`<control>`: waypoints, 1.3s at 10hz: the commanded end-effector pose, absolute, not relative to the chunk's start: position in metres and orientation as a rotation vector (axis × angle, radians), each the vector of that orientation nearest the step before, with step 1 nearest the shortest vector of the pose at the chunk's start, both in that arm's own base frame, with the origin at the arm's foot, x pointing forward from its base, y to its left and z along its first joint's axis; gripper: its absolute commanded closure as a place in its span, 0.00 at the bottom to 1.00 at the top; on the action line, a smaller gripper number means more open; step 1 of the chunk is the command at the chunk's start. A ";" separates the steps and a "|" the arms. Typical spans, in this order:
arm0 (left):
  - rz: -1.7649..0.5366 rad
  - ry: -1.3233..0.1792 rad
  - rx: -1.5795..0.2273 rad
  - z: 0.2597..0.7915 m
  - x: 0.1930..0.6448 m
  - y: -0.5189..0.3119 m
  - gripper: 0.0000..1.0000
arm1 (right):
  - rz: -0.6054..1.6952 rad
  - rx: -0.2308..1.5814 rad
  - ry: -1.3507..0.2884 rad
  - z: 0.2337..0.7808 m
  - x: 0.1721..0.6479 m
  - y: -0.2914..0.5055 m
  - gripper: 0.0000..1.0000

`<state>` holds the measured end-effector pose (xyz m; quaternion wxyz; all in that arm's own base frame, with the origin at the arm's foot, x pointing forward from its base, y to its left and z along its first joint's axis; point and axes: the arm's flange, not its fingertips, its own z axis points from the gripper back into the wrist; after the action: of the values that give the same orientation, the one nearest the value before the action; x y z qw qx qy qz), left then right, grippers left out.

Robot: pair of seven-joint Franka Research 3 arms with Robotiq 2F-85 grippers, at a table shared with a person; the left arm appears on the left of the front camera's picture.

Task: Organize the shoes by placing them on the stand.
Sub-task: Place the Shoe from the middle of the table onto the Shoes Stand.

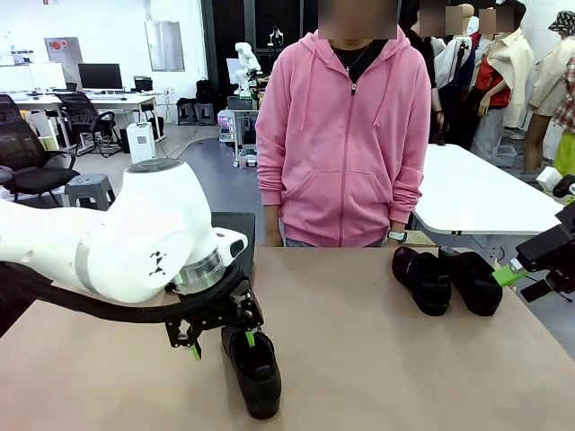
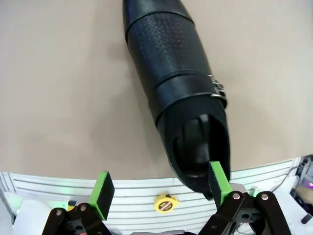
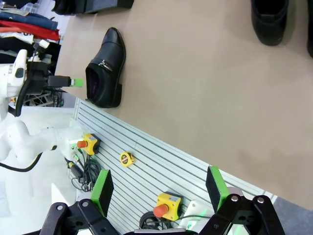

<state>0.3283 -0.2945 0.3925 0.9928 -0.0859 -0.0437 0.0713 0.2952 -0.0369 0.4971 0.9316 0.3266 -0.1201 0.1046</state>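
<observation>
Black shoe point(image 2: 171, 83) lies by the wide-open, empty left tool point(image 2: 160, 186); right tool point(image 3: 159, 188) likewise.

Your front camera sits on the robot's side, looking across the worktop point(image 1: 377, 359) at the person point(image 1: 346, 135). Your left wrist camera points straight down, close over the near shoe point(image 2: 171, 73). Your right wrist camera hangs higher and farther off, beyond the worktop's near edge. All three share that shoe.
</observation>
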 end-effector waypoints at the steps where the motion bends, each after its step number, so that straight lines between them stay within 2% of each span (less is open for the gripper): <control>1: 0.175 -0.065 -0.133 0.382 0.340 -0.306 0.00 | 0.235 0.696 -0.265 0.498 0.297 -0.038 0.00; 4: 0.179 -0.064 -0.099 0.356 0.354 -0.316 0.00 | 0.235 0.696 -0.265 0.498 0.297 -0.038 0.00; 5: 0.178 -0.060 -0.082 0.353 0.356 -0.316 0.60 | 0.235 0.696 -0.265 0.498 0.297 -0.038 0.00; 6: 0.188 -0.059 -0.076 0.353 0.356 -0.315 1.00 | 0.235 0.696 -0.265 0.498 0.297 -0.038 0.00; 13: 0.169 -0.084 -0.091 0.352 0.356 -0.313 1.00 | 0.235 0.696 -0.265 0.498 0.297 -0.038 0.00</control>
<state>0.3534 -0.3101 0.3513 0.9952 -0.0496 -0.0280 0.0801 0.2951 -0.0370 0.4970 0.9316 0.3267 -0.1201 0.1047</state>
